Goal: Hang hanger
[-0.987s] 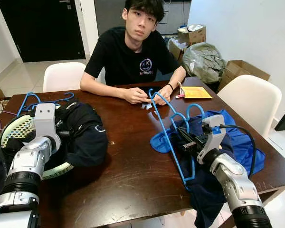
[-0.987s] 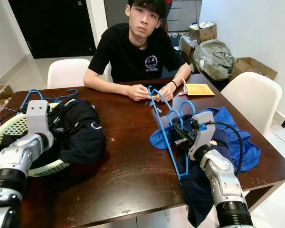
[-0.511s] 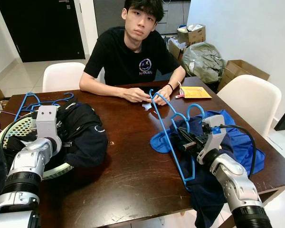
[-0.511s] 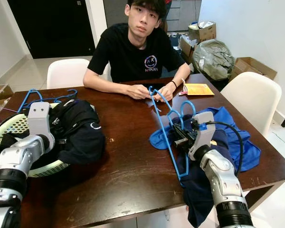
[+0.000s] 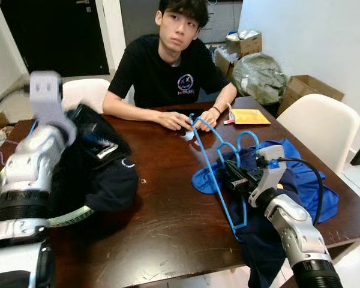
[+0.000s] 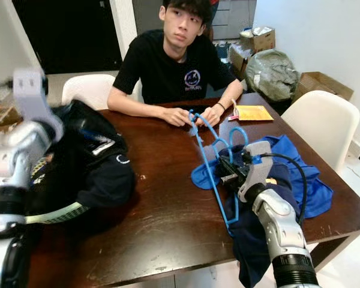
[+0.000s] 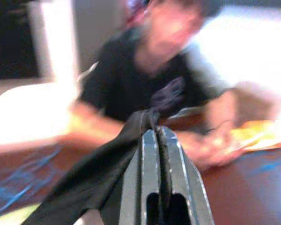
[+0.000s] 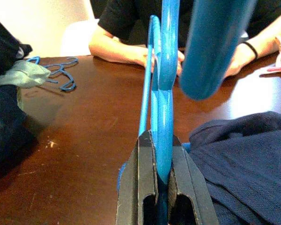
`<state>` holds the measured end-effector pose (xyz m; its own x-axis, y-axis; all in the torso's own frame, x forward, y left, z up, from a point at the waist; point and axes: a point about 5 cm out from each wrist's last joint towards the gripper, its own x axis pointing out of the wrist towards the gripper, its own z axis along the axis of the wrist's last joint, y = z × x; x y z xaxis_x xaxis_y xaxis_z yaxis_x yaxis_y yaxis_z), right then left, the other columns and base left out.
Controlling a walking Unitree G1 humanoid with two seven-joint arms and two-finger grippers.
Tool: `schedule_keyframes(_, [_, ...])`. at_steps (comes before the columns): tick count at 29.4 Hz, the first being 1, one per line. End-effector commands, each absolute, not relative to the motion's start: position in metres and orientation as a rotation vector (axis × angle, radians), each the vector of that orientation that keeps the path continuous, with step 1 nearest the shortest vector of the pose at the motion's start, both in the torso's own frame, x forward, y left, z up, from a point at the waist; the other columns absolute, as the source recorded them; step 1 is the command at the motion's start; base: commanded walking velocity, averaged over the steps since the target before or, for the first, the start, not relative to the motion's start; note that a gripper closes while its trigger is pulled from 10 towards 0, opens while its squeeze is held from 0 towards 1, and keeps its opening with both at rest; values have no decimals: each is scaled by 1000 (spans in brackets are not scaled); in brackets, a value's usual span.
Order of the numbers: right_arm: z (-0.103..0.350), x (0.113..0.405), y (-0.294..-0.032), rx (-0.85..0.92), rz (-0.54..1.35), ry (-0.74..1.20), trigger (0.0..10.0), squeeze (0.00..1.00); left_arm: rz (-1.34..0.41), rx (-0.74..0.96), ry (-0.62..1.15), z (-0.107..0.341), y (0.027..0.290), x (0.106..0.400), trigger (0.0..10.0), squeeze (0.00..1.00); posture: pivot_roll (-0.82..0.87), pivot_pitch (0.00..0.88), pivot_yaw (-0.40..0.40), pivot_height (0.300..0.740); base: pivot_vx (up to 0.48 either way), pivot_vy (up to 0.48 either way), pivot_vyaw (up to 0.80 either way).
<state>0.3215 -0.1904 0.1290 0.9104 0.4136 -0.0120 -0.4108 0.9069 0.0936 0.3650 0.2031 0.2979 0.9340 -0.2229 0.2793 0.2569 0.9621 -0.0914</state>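
Observation:
A blue plastic hanger (image 5: pixel 211 163) stands tilted over the table, and my right gripper (image 8: pixel 158 140) is shut on its shoulder near the hook. A person's hands are behind the hanger's far end. Under my right arm lie a blue garment (image 5: pixel 315 189) and a dark navy one (image 5: pixel 261 240) that hangs off the table edge. My left arm is raised at the left. Its gripper (image 7: pixel 154 133) is shut on a fold of a black garment (image 5: pixel 108 177), lifting it above the mesh laundry basket (image 5: pixel 72 216).
A person in a black T-shirt (image 5: pixel 168 66) sits across the brown table (image 5: pixel 168 204). More blue hangers (image 8: pixel 56 75) lie at the far left. A yellow envelope (image 5: pixel 248 117) lies at the back right. White chairs (image 5: pixel 321 123) stand around, and boxes (image 5: pixel 306 87) are behind.
My left arm has swung upward, pulling the black garment up from the basket. The right gripper and hanger have stayed put.

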Motion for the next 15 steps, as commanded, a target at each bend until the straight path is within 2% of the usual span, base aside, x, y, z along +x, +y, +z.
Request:
schedule_keyframes(1, [113,320,-187,112,422,93,10000,0,-524,-169,-444,346,164,348,0,0,-13,0,25,740,0,0,0])
schedule_keyframes(2, [113,321,-187,115,421,94,10000,0,-626,-187,-491,361,150,339,0,0,-12,0,25,740,0,0,0])
schedule_keyframes(3, [113,321,-187,115,421,94,10000,0,-626,-187,-491,361,150,339,0,0,-12,0,25,740,0,0,0])
schedule_keyframes(5, [112,322,-186,130,414,92,10000,0,-792,-217,-566,389,126,325,0,0,-1,0,25,740,0,0,0])
schedule_keyframes(8, [112,323,-186,134,412,91,10000,0,-835,-222,-591,400,119,322,0,0,1,0,26,740,0,0,0])
schedule_keyframes(12, [111,324,-184,147,407,88,10000,0,-978,-294,-656,436,104,312,0,0,2,0,44,740,0,0,0])
schedule_keyframes(15, [112,325,-184,157,397,81,10000,0,-1012,-327,-664,440,99,311,0,0,-3,0,53,740,0,0,0])
